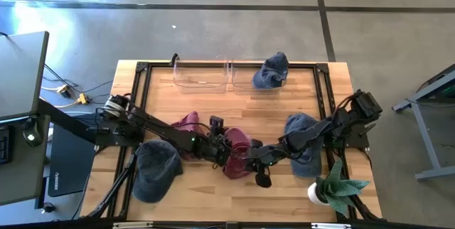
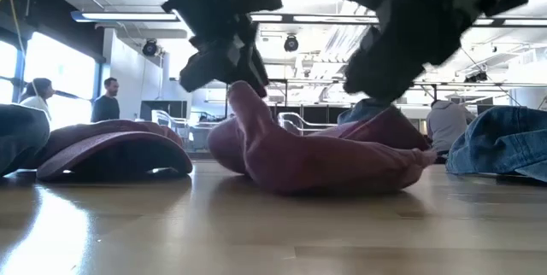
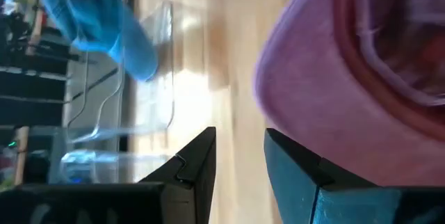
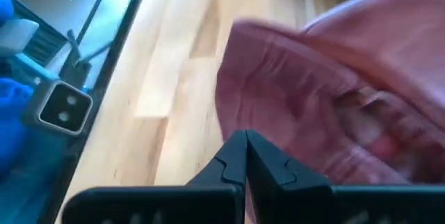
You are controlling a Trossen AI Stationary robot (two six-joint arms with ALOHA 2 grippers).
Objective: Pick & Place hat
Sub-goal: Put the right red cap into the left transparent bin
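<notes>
A: Start at the jaws. Our left gripper point(image 3: 236, 161) has its fingers parted with bare wood showing in the gap, but it has closed on something, most likely a bit of hat cloth. It sits at the maroon hat point(image 1: 238, 154) near the table's middle, more of the cloth just beside one finger.

B: And our right gripper point(image 4: 245, 156) has its fingertips pressed together, clenched. The wrist view shows them meeting at the hat's folded edge, but we can't be sure any fabric is actually pinched between them; it looks empty to us.

A: Agreed. From the low view point(image 2: 325, 151) the hat lies crumpled on the table point(image 1: 284, 108), one flap standing up, both grippers above it.

B: So how will it handle? We judge it light and soft. It will sag and fold, not keep its shape, so a pinch on loose crown cloth may slide or bunch.

A: The stiffer brim or a doubled fold would give us the firmest hold. That raised flap is the easiest to reach.

B: Further out: a second maroon hat point(image 1: 186, 128) lies just beside the left arm, a grey hat point(image 1: 158, 168) at the near left, a blue one point(image 1: 304, 144) under the right arm.

A: And at the far edge two clear bins point(image 1: 200, 76), with another blue hat point(image 1: 271, 71) sitting in the right-hand one. A potted plant point(image 1: 334, 190) stands at the near right corner.
</notes>
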